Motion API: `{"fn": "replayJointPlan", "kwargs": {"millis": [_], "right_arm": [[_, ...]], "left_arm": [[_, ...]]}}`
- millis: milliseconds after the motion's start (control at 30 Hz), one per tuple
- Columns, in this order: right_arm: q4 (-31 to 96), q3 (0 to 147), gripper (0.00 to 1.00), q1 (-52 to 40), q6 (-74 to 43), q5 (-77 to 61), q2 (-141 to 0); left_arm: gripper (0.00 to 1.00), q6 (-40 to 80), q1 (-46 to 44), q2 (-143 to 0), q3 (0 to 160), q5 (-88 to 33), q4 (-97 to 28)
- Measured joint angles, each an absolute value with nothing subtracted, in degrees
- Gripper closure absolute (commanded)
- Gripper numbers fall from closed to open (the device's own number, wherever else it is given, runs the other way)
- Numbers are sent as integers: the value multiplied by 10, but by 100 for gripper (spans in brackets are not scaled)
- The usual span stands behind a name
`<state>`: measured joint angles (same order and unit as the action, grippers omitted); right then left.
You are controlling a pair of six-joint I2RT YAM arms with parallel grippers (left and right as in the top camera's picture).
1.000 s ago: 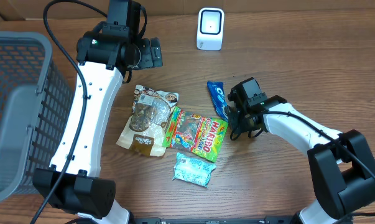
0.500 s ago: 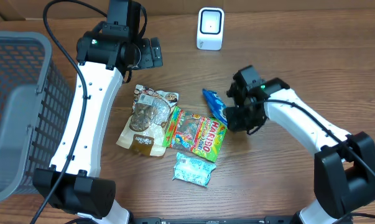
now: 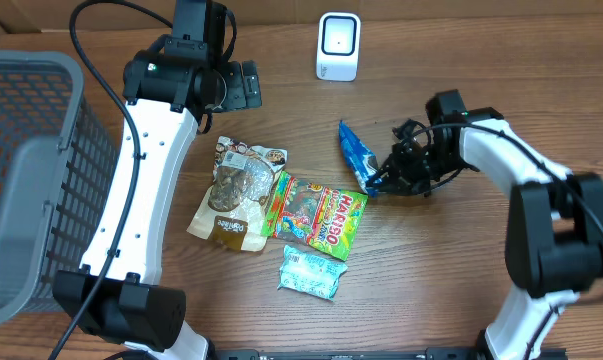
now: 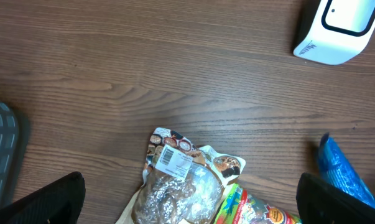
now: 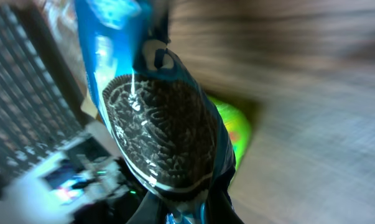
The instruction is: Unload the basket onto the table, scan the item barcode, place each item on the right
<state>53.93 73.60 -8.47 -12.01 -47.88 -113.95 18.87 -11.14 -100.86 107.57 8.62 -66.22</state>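
Pinching the blue cookie packet [image 3: 356,152] by its lower tip with my right gripper [image 3: 378,183], at five o'clock from the scanner [image 3: 338,46], I judge this thin corner hold could let it slip or swing, turning the barcode away from the scanner's window.

The left arm [image 3: 146,200] wears long white shells between black joint housings; a small green spot [image 3: 153,68] shows on the upper housing; a thick black cable [image 3: 129,115] runs alongside it; the left gripper [image 3: 247,86] is black, with blunt matte fingers [image 4: 47,200]; the right arm [image 3: 501,155] has the same white shells and black joints; thin black wires [image 3: 413,130] curl near its wrist.
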Motion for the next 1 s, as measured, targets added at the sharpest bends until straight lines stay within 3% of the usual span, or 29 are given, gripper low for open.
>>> {"fn": "replayJointPlan", "kwargs": {"millis": [167, 433, 733, 800, 900, 1000], "right_arm": [[537, 735, 64, -32, -126, -491, -1205], [571, 769, 57, 50, -124, -414, -1204], [645, 923, 58, 25, -88, -302, -1204], [654, 959, 65, 2, -76, -278, -1202], [658, 982, 96, -44, -63, -248, -1194], [670, 982, 96, -90, -70, -229, -1192]], "left_arm": [[0, 189, -111, -1009, 1076, 86, -662], [0, 189, -111, -1009, 1076, 86, -662], [0, 189, -111, -1009, 1076, 86, -662], [0, 189, -111, -1009, 1076, 86, -662], [0, 189, -111, -1009, 1076, 86, -662], [0, 189, -111, -1009, 1076, 86, -662]]}}
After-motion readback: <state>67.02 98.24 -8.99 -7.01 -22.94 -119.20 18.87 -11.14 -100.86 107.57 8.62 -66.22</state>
